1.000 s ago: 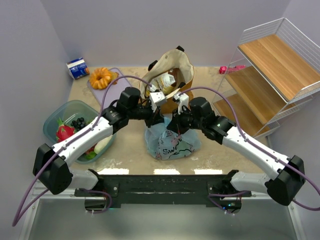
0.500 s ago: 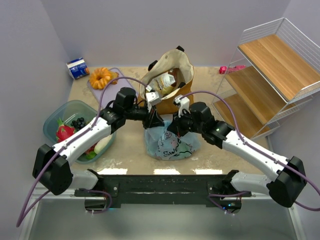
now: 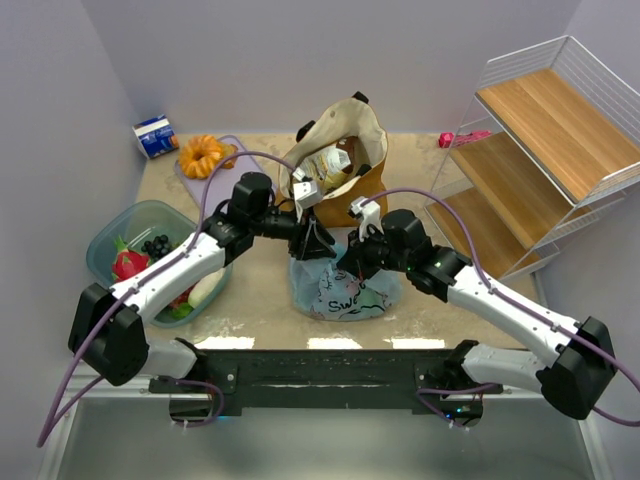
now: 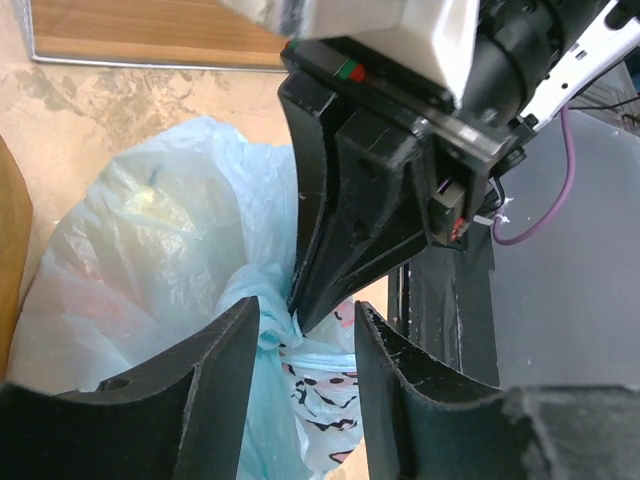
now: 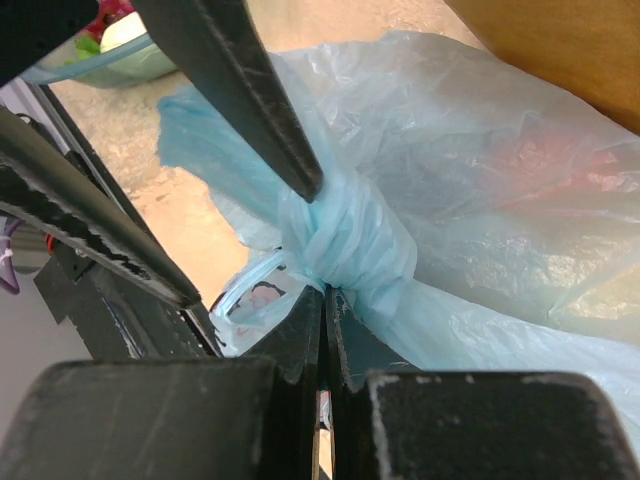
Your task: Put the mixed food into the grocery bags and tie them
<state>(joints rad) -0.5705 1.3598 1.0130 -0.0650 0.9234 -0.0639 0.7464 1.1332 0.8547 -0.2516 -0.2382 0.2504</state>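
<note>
The light-blue plastic bag [image 3: 345, 290] lies at the table's middle, its top twisted into a knot [image 5: 345, 240]. My right gripper [image 5: 325, 292] is shut on the plastic just under that knot; it shows from above [image 3: 347, 268] too. My left gripper [image 4: 305, 305] stands open, its fingers on either side of the bag's handle loop without pinching it, also seen from above [image 3: 322, 243]. Pale and reddish food shows dimly through the plastic [image 4: 150, 210]. Behind stands the tan tote [image 3: 362, 150], open, with packets [image 3: 330, 160] inside.
A clear teal tub [image 3: 118, 232] holding fruit sits at the left. An orange ring-shaped item [image 3: 203, 155] and a blue carton [image 3: 156, 136] lie at the back left. A wire shelf with wooden boards [image 3: 545, 130] fills the right, a pink object [image 3: 462, 138] beside it.
My left gripper has opened and let go of the bag's handle. The right gripper has stayed shut on the plastic and sunk slightly.
</note>
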